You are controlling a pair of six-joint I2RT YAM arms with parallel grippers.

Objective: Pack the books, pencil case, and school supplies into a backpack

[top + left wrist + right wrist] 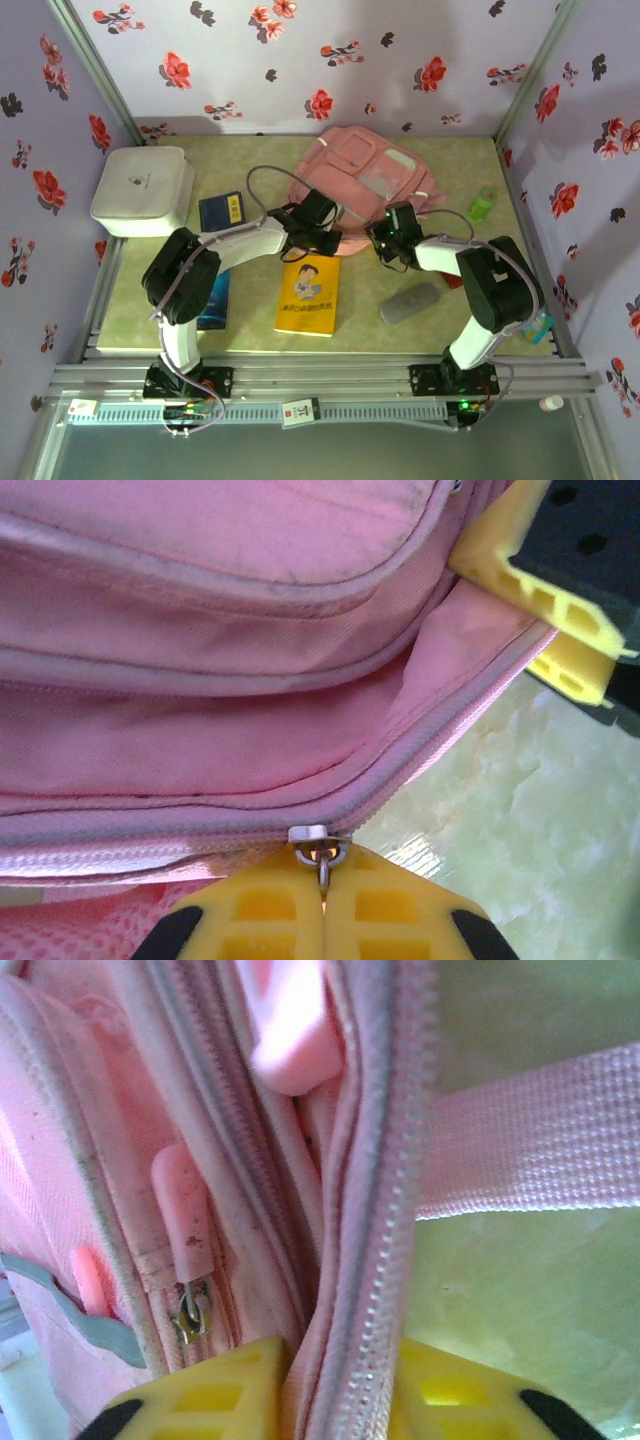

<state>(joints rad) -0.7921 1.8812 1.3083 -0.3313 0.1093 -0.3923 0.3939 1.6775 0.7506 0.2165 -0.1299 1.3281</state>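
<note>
While left gripper (322, 880) pinches zipper pull (319, 852) on backpack (200, 630), right gripper (340, 1365) clamps onto its zippered edge. Yellow book (308, 294) cover text too tiny, can't read lol.

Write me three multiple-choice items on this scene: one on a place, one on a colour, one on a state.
1. Where is the pencil case?
A. on the table, outside the backpack
B. inside the backpack
C. on the white box

2. What colour is the book with the cartoon figure?
A. red
B. yellow
C. green

3. What is the left hand doing?
A. hanging open
B. shut on a book
C. shut on the zipper pull

Key: 1 A, the top view shows it lying on bare table, apart from the backpack. 2 B, its cover is plainly yellow. 3 C, the left wrist view shows the yellow fingers closed together on the metal pull.
</note>
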